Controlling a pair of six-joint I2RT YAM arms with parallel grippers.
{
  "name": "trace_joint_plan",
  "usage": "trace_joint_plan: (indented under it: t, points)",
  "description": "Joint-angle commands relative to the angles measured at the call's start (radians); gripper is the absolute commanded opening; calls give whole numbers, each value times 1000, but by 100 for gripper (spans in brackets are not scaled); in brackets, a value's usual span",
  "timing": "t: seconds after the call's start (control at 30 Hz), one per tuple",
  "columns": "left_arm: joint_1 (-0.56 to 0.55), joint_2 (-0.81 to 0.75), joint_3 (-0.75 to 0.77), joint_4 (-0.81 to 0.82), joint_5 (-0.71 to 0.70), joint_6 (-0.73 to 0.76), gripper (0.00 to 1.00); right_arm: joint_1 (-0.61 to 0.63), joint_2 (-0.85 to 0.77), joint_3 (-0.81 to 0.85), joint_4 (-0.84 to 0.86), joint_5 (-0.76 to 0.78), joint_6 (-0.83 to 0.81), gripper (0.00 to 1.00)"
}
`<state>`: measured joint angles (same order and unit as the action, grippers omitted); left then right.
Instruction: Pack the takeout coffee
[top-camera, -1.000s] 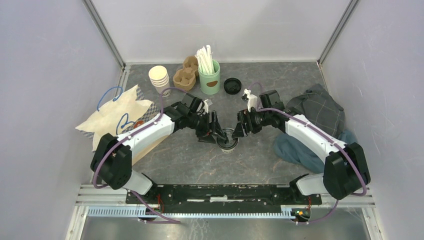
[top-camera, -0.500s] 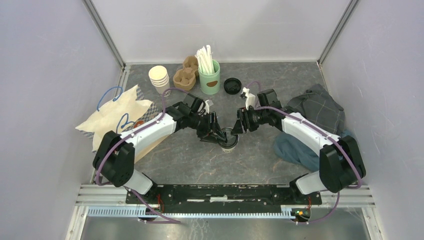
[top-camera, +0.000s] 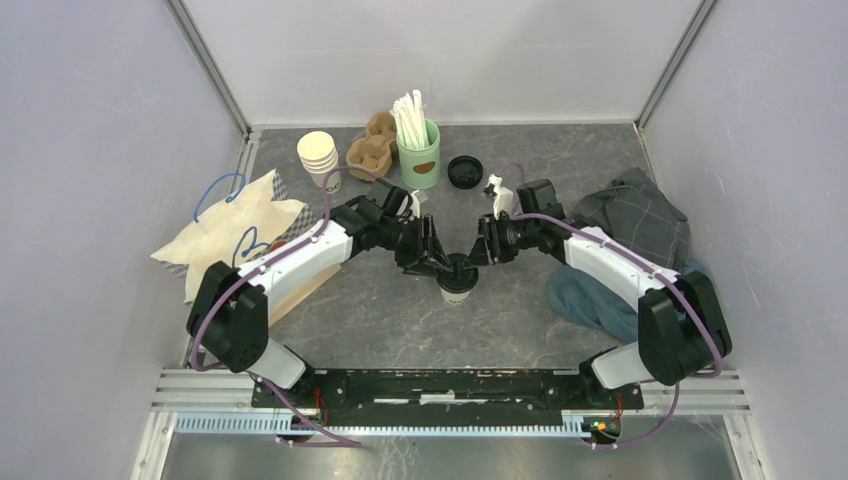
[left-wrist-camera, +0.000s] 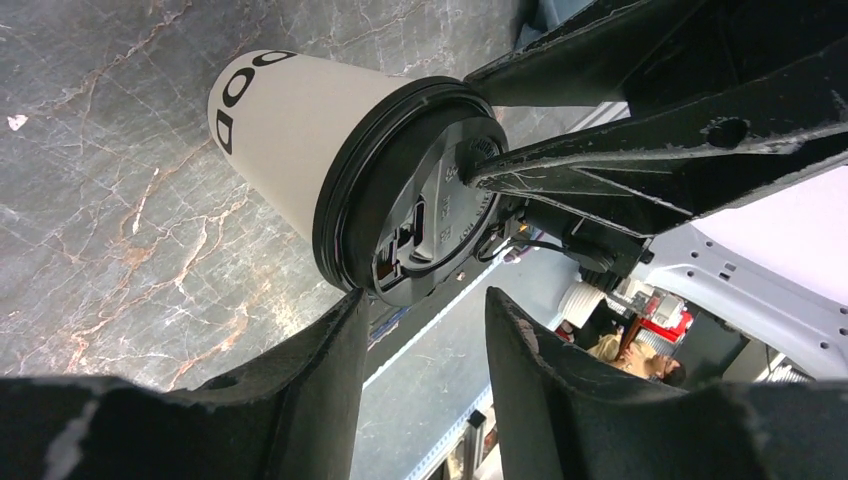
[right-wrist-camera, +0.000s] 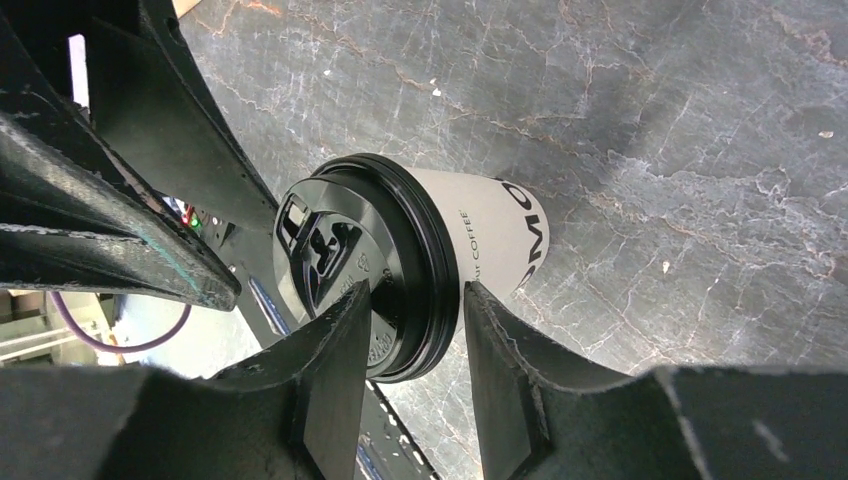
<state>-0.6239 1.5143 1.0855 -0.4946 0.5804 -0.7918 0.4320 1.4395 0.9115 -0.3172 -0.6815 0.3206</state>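
Top external: reaches in low from the left, elbow bent, left gripper (top-camera: 443, 263) with jaws partly spread at the lid edge of the takeout coffee (top-camera: 457, 281), hold impossible to tell; stands upright mid-table (top-camera: 380, 315); mirrors from the right, right gripper (top-camera: 472, 258) nipping the lid rim.

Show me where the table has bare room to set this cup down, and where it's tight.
Widest bare patch: the near strip between the takeout coffee and the base rail. A smaller one lies at the back right, between the loose lid and the cloth. Crowded: the back-left row of stacked cups, carrier and straw holder, and the paper bag side.
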Motion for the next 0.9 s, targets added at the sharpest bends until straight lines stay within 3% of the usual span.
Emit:
trace_joint_plan:
  t: [0.0, 0.17, 0.3, 0.6, 0.87]
  points:
    - [1, 1, 47, -22, -20, 38, 54, -13, -21, -27, 60, -18, 25, 44]
    - [0, -9, 48, -58, -57, 59, 62, -22, -17, -48, 96, -33, 51, 40]
    - [1, -3, 45, -84, -85, 94, 67, -23, -22, -51, 109, -34, 65, 51]
    - [12, 36, 19, -12, -42, 70, 54, -65, -54, -154, 240, -144, 134, 64]
    - [38, 43, -26, 19, -28, 74, 44, -121, -64, -258, 413, -259, 209, 64]
